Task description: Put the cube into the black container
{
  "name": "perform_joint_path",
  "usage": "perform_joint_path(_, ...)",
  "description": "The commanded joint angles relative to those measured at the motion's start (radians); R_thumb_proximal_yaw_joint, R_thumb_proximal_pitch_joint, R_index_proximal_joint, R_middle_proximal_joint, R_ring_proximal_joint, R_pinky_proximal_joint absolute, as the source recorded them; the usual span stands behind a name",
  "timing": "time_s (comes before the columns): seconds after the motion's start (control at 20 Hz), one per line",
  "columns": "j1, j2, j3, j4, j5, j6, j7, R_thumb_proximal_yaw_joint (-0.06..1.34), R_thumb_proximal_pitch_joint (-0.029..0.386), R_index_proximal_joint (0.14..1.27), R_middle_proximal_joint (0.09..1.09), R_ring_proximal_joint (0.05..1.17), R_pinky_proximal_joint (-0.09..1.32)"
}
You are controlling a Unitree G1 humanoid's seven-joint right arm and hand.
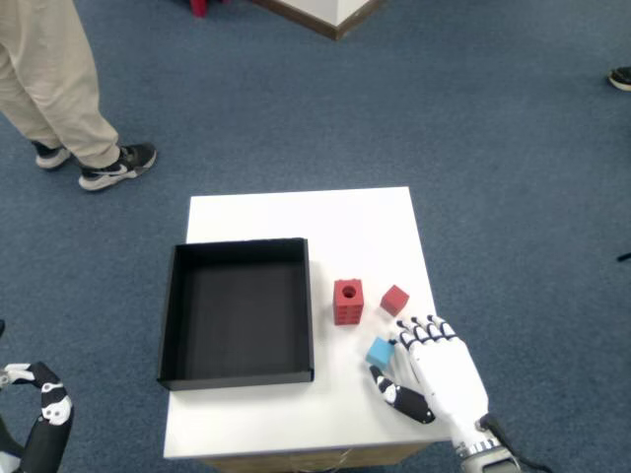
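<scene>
A small blue cube [379,350] lies on the white table [296,212], right of the black container [238,311], which is an open, empty tray. My right hand [439,370] rests beside the cube on its right. The fingertips [419,326] reach past the cube's far right corner, and the black thumb [396,394] curls in just below it. The fingers are apart and I cannot tell whether they touch the cube. A small red cube [394,299] lies just beyond the fingertips.
A taller red block with a round hole on top [347,302] stands between the container and the red cube. My left hand [37,419] hangs off the table at the bottom left. A person's legs [59,89] stand on the blue carpet at the far left.
</scene>
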Motion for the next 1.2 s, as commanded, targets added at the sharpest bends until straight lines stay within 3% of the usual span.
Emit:
perform_joint_path(0.05,-0.028,-0.025,-0.018,-0.022,0.010,0.005,-0.017,0.54,0.137,0.68,0.36,0.33,0.27)
perform_joint_path(0.2,-0.030,-0.026,-0.022,-0.025,0.011,0.000,-0.012,0.63,0.154,0.76,0.37,0.33,0.27)
perform_joint_path(0.3,-0.023,-0.022,-0.025,-0.027,0.012,-0.006,-0.017,0.87,0.187,1.04,0.38,0.33,0.27)
perform_joint_path(0.35,-0.020,-0.019,-0.026,-0.030,0.012,-0.011,-0.025,0.98,0.195,1.08,0.38,0.33,0.27)
perform_joint_path(0.65,-0.017,-0.013,-0.027,-0.035,0.007,-0.027,-0.061,1.12,0.184,1.06,0.41,0.35,0.31)
perform_joint_path(1.2,-0.022,-0.008,-0.031,-0.038,0.003,-0.056,-0.117,1.19,0.187,1.04,0.42,0.35,0.30)
